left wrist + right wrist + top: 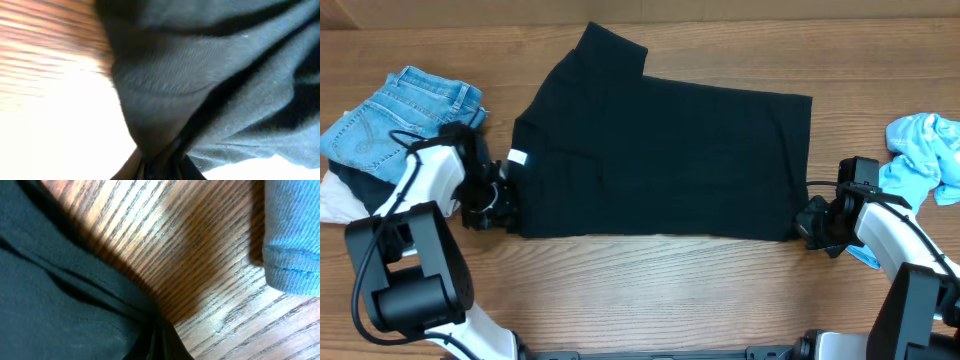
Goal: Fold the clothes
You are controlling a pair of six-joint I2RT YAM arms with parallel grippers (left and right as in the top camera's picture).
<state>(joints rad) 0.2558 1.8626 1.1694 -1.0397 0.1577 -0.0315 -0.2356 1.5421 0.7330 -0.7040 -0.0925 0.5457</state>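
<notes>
Where both arms reach in over the table (650, 290), the left gripper (492, 205) is part open at the shirt's (660, 150) near left corner and the right gripper (815, 225) is clamped on its near right corner, with fabric bunching into each pair of jaws. Beyond them the black shirt lies flat across the middle, its tag (517, 157) at the left edge and one sleeve pointing away. Jeans (405, 110) lie farther left, and a blue cloth (925, 150) lies at the right.

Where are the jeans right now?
Overhead view: the jeans lie at the left of the table, just beyond the left gripper, left of the black T-shirt.
</notes>
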